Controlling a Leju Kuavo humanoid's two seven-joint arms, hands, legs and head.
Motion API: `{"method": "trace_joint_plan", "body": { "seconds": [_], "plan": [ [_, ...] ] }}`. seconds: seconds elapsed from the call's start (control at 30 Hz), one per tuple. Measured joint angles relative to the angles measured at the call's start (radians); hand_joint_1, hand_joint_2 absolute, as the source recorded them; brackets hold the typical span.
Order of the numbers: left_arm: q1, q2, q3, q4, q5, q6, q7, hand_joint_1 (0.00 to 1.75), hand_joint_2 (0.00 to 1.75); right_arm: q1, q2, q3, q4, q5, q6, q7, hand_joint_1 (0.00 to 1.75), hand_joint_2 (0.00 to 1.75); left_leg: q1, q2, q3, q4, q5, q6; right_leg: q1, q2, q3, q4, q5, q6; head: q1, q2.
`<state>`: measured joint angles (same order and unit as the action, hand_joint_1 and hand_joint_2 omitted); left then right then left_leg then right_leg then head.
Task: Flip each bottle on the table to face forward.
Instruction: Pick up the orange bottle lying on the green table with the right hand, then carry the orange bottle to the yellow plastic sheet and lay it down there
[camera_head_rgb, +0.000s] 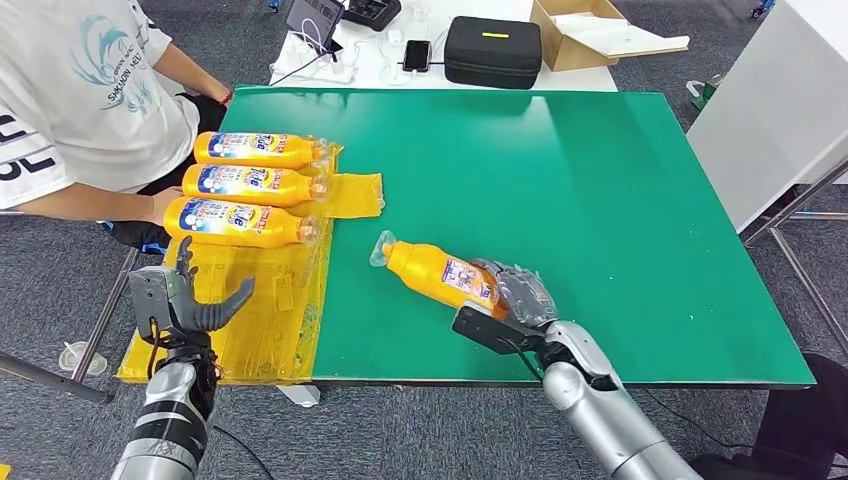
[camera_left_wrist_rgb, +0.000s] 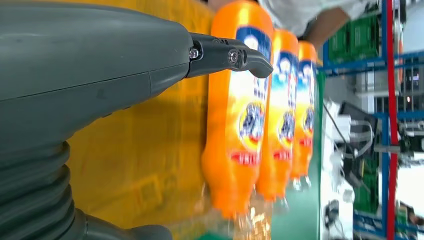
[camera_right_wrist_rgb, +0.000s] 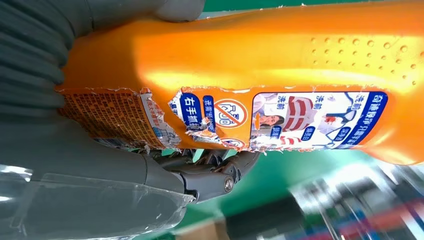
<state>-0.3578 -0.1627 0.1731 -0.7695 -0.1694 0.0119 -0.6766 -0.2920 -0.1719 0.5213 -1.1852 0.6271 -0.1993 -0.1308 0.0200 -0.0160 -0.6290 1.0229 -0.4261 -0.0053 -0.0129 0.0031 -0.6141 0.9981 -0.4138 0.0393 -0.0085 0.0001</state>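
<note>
Right hand (camera_head_rgb: 512, 293) grips the base of an orange bottle (camera_head_rgb: 437, 272) held above the green table (camera_head_rgb: 600, 190) near its front edge, clear cap pointing away to the left, torn back label showing. Left hand (camera_head_rgb: 190, 300) hovers with fingers spread and nothing in it over the yellow sheet (camera_head_rgb: 260, 320). Beyond it three orange bottles (camera_head_rgb: 255, 183) lie side by side, blue front labels up, next to a seated person (camera_head_rgb: 90, 90).

Head view looks down; wrist views sit close behind each hand.
</note>
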Motion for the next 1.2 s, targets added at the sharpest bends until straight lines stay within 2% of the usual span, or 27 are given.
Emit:
{"method": "trace_joint_plan", "body": {
  "seconds": [0.23,0.37,0.43,0.63,0.8,0.93,1.2],
  "plan": [
    [0.034,-0.027,-0.052,-0.077,0.078,-0.082,0.051,0.0,1.75,0.081,0.135,-0.13,-0.104,0.026,-0.224,-0.125,1.75,1.75,-0.001,-0.001,-0.001,0.0,0.0,0.0,-0.001,0.0,0.0,0.0,0.0,0.0,0.0,0.0],
    [0.055,-0.039,-0.095,-0.119,0.196,-0.237,0.111,0.0,1.75,0.116,0.198,-0.19,-0.141,0.069,-0.413,-0.213,1.75,1.75,-0.002,-0.001,-0.001,0.0,0.0,0.0,-0.001,0.0,0.0,0.0,0.0,0.0,0.0,0.0],
    [0.061,-0.044,-0.122,-0.137,0.254,-0.307,0.14,0.0,1.75,0.124,0.221,-0.215,-0.148,0.077,-0.463,-0.242,1.75,1.75,-0.002,-0.001,-0.001,0.0,0.0,0.0,-0.001,0.0,0.0,0.0,0.0,0.0,0.0,0.0],
    [0.066,-0.05,-0.166,-0.163,0.323,-0.374,0.17,0.0,1.75,0.143,0.259,-0.255,-0.152,0.087,-0.487,-0.285,1.75,1.75,-0.001,0.0,0.0,0.0,0.0,0.0,-0.001,0.0,0.0,0.0,0.0,0.0,0.0,0.0],
    [0.067,-0.041,-0.235,-0.165,0.488,-0.558,0.22,0.0,1.75,0.14,0.294,-0.293,-0.097,0.119,-0.492,-0.436,1.75,1.75,-0.001,0.0,-0.001,0.0,0.0,0.0,-0.001,0.0,0.0,0.0,0.0,0.0,0.0,0.0],
    [0.066,-0.03,-0.313,-0.164,0.57,-0.638,0.234,0.0,1.75,0.13,0.342,-0.297,0.015,0.081,-0.492,-0.532,1.75,1.75,-0.001,0.0,-0.001,0.0,0.0,0.0,-0.001,0.0,0.0,0.0,0.0,0.0,0.0,0.0],
    [0.037,-0.015,-0.444,-0.147,0.633,-0.696,0.24,0.0,1.75,0.064,0.439,-0.205,0.225,0.059,-0.492,-0.562,1.75,1.75,-0.001,0.0,-0.001,0.0,0.0,0.0,-0.001,0.0,0.0,0.0,0.0,0.0,0.0,0.0]
  ]
}}
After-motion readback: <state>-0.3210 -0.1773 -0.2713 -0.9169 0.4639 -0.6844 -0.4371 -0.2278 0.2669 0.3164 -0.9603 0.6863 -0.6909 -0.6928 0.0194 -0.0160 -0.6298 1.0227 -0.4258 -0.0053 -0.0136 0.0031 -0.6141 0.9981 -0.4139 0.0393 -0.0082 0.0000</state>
